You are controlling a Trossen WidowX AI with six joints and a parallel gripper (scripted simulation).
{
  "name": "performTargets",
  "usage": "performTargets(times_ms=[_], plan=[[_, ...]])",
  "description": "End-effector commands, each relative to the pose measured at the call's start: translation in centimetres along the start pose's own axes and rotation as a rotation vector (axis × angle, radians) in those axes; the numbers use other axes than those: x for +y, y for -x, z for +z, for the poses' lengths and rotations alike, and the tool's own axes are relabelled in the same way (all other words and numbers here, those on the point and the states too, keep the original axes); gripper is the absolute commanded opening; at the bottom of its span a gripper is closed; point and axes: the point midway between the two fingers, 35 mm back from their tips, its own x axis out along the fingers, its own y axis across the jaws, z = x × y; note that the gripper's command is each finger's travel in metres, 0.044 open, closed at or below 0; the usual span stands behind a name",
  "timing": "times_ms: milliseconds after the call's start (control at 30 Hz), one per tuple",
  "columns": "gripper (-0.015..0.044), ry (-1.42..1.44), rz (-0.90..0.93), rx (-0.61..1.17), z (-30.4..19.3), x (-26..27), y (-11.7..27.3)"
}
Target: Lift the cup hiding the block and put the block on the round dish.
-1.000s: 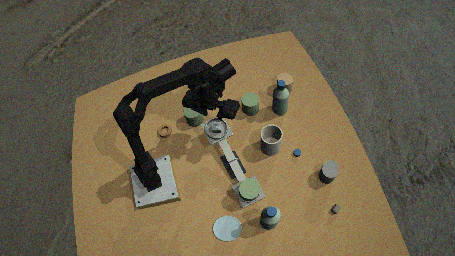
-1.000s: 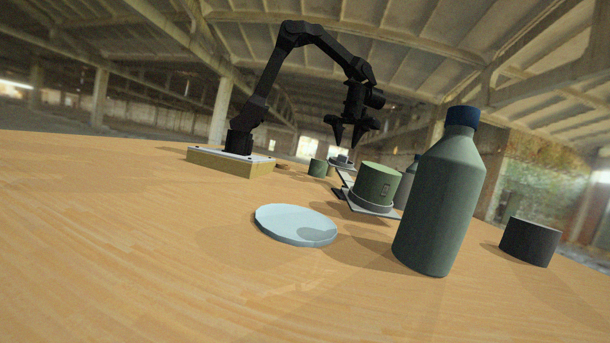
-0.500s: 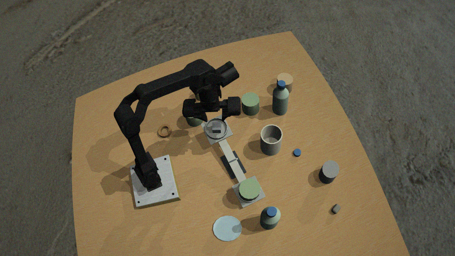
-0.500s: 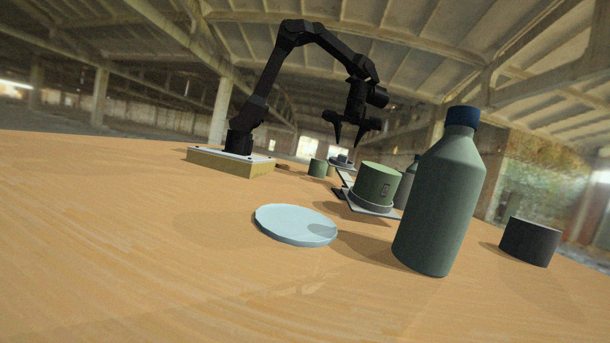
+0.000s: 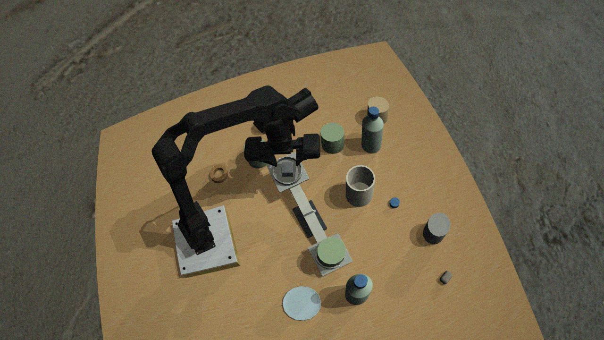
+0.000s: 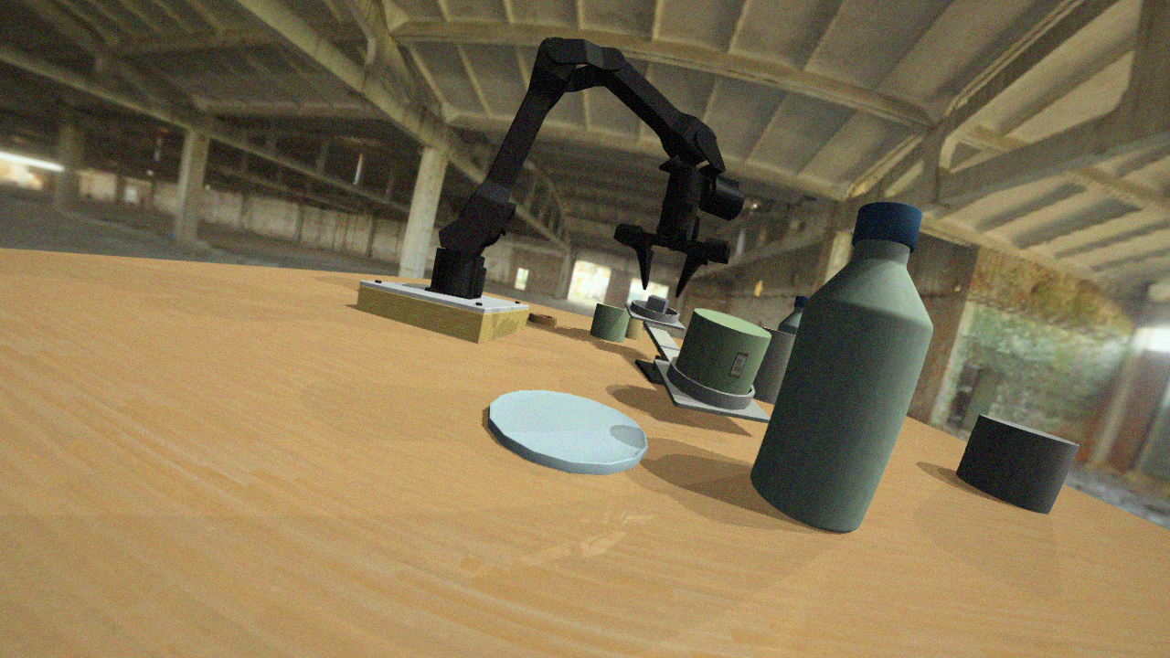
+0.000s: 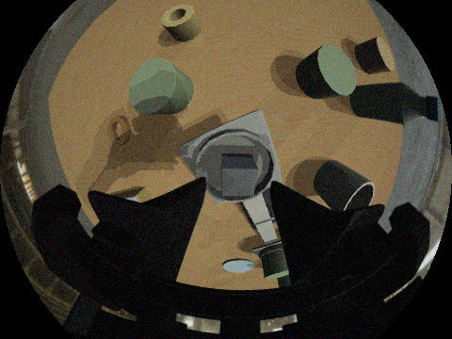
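A grey block (image 5: 287, 169) (image 6: 655, 303) (image 7: 239, 176) sits uncovered in the round rim on the far end of the balance (image 5: 300, 198) (image 7: 256, 209). My gripper (image 5: 286, 163) (image 6: 662, 291) (image 7: 239, 184) is open and empty, pointing down above the block, with a fingertip to either side of it in the wrist view. A green cup (image 5: 331, 250) (image 6: 724, 352) (image 7: 274, 264) stands upside down on the balance's near end. The pale blue round dish (image 5: 300, 303) (image 6: 564, 429) (image 7: 237, 266) is bare, with no cup above it.
Green cups stand on the table, one (image 5: 332, 139) right of the gripper and one (image 7: 157, 89) left of it. A grey open cup (image 5: 360, 188) is right of the beam. A bottle (image 5: 358, 291) (image 6: 850, 367) stands beside the dish, another bottle (image 5: 372, 135) farther back.
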Motion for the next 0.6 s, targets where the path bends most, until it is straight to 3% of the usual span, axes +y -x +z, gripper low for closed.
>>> performTargets(times_ms=[0,467,567], plan=[[0.0260,0.003,0.003,0.006,-0.1,0.0,-0.9],[0.0260,0.003,0.003,0.007,-0.1,0.0,-2.9],[0.0181,0.003,0.003,0.007,-0.1,0.0,-2.9]])
